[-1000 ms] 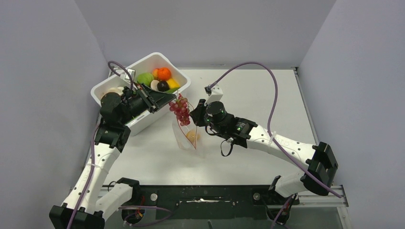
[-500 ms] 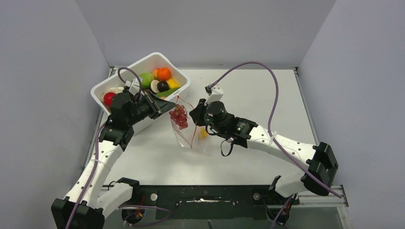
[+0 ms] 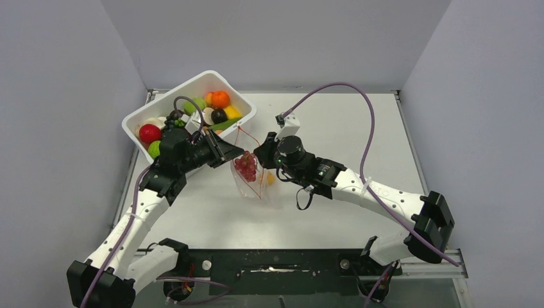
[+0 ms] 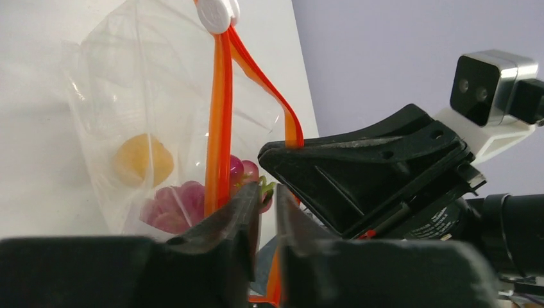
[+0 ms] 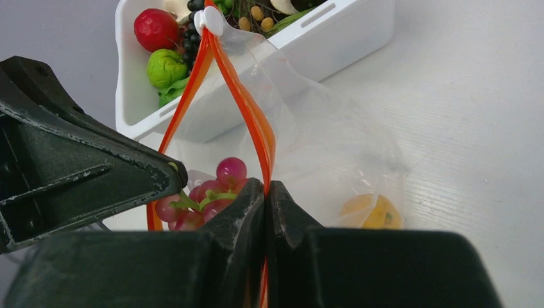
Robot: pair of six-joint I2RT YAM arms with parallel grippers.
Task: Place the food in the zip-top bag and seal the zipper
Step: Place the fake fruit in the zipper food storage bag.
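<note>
Right jaws pinch 1 zipper [image 5: 247,102] edge; left jaws pinch grapes [image 5: 229,172] between the zip-top bag's [image 5: 321,128] 2 spread edges.

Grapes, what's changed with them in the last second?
The left pincer carried the grape bunch down from above the zip-top bag into its open mouth, stem still gripped. The right pincer stayed clamped on the zipper; the white bin did not move.

Most likely a robotics lab test cell: plain grey panels [image 3: 276,38] box in a white table [image 3: 321,122] from nine o'clock round to three, two white robot arms [image 3: 378,191] are bolted to a black rail [image 3: 276,260] at six, purple cables [image 3: 349,84] looping.
</note>
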